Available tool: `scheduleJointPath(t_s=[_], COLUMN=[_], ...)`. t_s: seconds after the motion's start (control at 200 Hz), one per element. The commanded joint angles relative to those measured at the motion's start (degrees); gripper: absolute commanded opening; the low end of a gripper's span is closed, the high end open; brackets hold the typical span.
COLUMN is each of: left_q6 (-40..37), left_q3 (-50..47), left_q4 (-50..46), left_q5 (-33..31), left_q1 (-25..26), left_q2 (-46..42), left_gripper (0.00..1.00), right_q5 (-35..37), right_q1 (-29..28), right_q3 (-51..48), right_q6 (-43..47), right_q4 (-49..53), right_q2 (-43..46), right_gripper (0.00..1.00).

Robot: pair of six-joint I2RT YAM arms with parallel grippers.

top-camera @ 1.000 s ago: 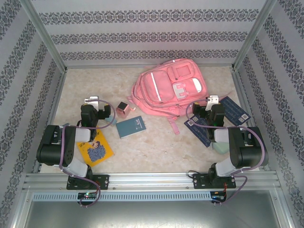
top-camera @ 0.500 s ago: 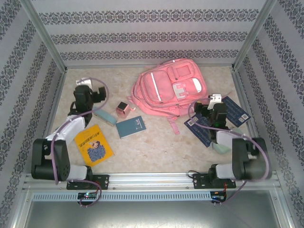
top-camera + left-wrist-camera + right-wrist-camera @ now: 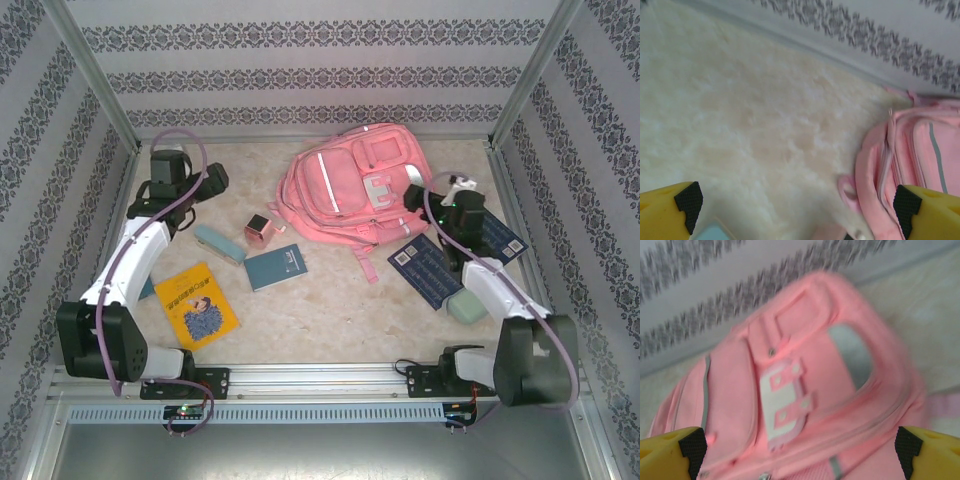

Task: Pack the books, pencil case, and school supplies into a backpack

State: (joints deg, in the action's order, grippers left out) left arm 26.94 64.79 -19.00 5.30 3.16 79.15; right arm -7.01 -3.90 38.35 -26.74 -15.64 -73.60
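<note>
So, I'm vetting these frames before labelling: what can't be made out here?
Backpack zips, open or shut: too small in the top view, motion-blurred in the right wrist view.
Far navy book: partly covered by the right arm, top view.
Mint-green item: partly under the right arm, top view; its identity unclear.
Pale blue thing: cut off by the bottom edge, left wrist view.
Print on the grey-teal book: too small, top view.

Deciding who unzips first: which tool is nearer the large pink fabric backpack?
Right. The right tool hangs open at the right edge of the pink fabric backpack, facing it; the left tool, also open, sits off its left side across the table.
</note>
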Motion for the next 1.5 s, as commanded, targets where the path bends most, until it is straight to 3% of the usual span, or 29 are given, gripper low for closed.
scheduleJointPath(t_s=[0.0,0.12,0.245,0.37,0.43,0.495,0.669,0.744,0.859,0.904,1.069,1.369,1.429,1.494], left_q6=[4.05,8.16,14.87,13.26,12.09,11.17,9.95,8.77,6.31,5.28,2.17,-1.03,-2.12,-2.66], left_q3=[-0.19,0.77,2.44,6.6,8.82,10.1,12.49,13.17,14.08,14.28,13.89,13.81,13.65,13.22], left_q4=[-2.24,-1.98,0.49,-0.41,-1.58,-1.91,-2.44,-2.77,-4.03,-4.54,-4.17,-3.86,-3.16,-2.09], left_q5=[4.39,4.5,9.33,7.7,8.07,7.71,7.37,6.71,3.85,2.44,-0.86,-2.82,-2.14,-1.01], left_q1=[4.97,12.63,19.27,26.89,29.17,31.13,33.69,34.73,36.7,37.53,40.35,43.19,43.59,43.77], left_q2=[1.15,4.64,10.66,17.2,20.45,22.85,28.15,29.15,29.57,29.43,28.82,28.6,28.59,28.51], left_gripper=[0.97,0.93,0.84,0.8,0.73,0.72,0.73,0.75,0.75,0.74,0.69,0.68,0.6,0.59], right_q5=[-0.83,-0.07,1.03,1.52,0.41,-1.05,-3.53,-6.02,-7.48,-7.29,-5.57,-6.32,-6.43,-6.29], right_q1=[-1.32,-4.14,-6.0,-6.44,-6.39,-6.38,-6.12,-5.77,-5.67,-5.62,-5.74,-5.94,-6.07,-6.28], right_q3=[2.99,3.92,3.83,5.31,6.9,8.01,7.44,7.29,7.0,6.87,6.32,8.05,8.14,8.75], right_q6=[-2.84,-2.89,-3.17,-4.64,-5.54,-7.12,-13.6,-16.71,-21.68,-23.6,-29.3,-33.28,-33.55,-33.15], right_q4=[7.8,10.63,13.04,18.35,21.83,24.38,25.12,24.28,22.62,22.25,21.05,19.3,18.44,18.32], right_q2=[-2.85,-4.78,-5.31,-5.86,-6.5,-6.9,-7.43,-8.81,-10.78,-11.44,-13.37,-19.45,-20.42,-21.18], right_gripper=[0.98,0.98,0.98,0.98,0.98,0.98,0.98,0.84,0.51,0.44,0.5,0.48,0.49,0.5])
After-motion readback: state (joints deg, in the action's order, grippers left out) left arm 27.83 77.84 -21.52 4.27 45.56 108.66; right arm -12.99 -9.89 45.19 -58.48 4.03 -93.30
